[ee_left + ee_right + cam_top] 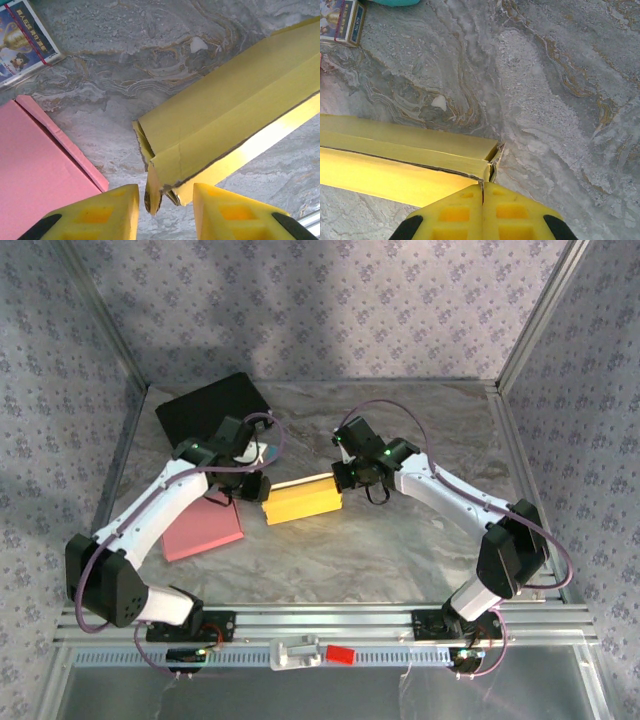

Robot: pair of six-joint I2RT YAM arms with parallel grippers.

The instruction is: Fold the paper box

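BOX: long yellow cardboard box (303, 500), mid-table | LEFT: left gripper (165, 200) at its 9 o'clock end, fingers narrowly apart astride the flap | RIGHT: right gripper (483, 192) at 3 o'clock corner, closed tight | RISK: skewed pinch may crumple ragged flap

The box (303, 500) lies in the middle of the table (420, 540). The left gripper (252, 487) is at its left end and the right gripper (350, 475) at its right end. A flat pink box lies just left of the box, a small card box behind that, and a pad (212, 408) at the far left.
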